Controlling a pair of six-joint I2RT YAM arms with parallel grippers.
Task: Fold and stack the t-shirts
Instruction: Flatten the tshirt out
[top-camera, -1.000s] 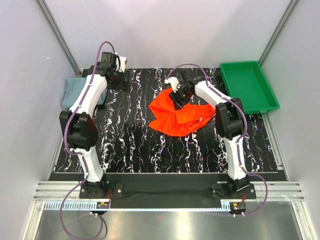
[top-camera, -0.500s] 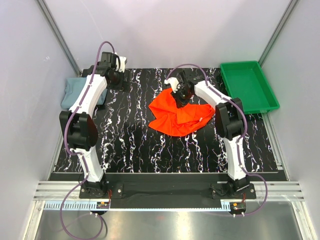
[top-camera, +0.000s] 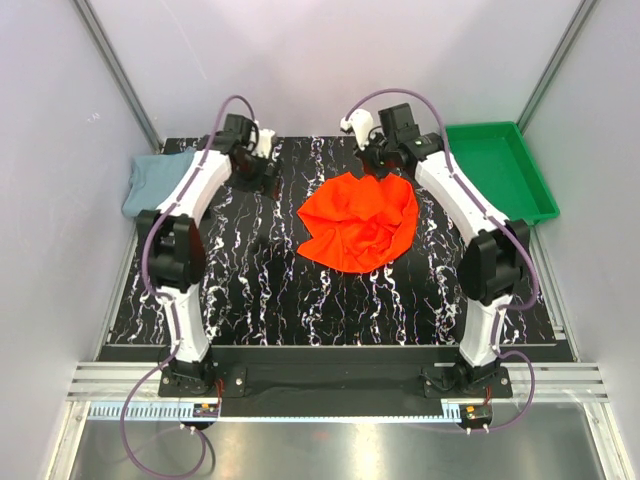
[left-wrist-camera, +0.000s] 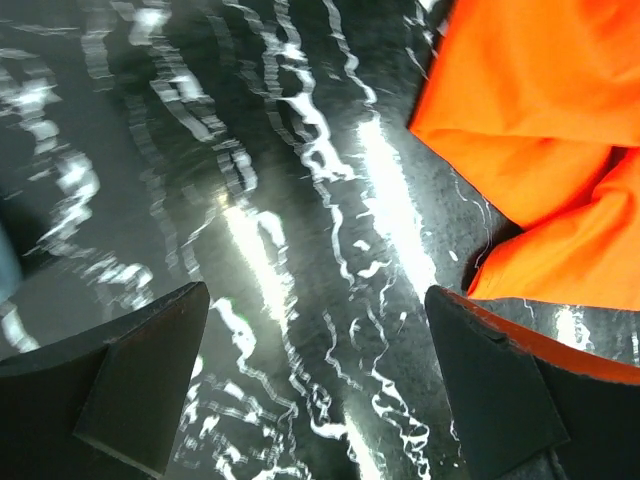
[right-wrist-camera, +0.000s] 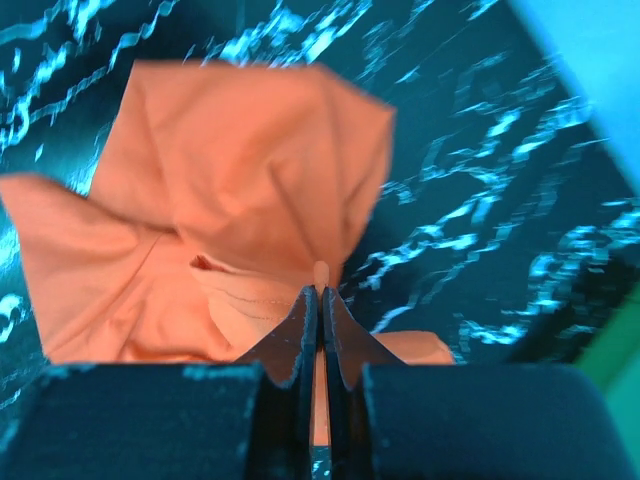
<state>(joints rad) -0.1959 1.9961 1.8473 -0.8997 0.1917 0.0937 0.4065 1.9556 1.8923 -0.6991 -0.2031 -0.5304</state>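
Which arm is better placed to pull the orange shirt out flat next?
Right, probably. The right gripper is shut on a fold at the far edge of the orange shirt. The left gripper hangs open over the table beside the shirt, holding nothing.

Both arms share one build: white shells along the links, round black housings at the joints. The left arm (top-camera: 195, 185) and right arm (top-camera: 455, 190) sit on black bases atop the black mounting bar (top-camera: 330, 378). A purple cable (top-camera: 123, 425) loops out below that bar and runs up each arm. The left gripper (left-wrist-camera: 316, 300) has dark, wedge-shaped fingers (left-wrist-camera: 140, 380) - the right gripper (right-wrist-camera: 320, 295) ends in thin dark blades.
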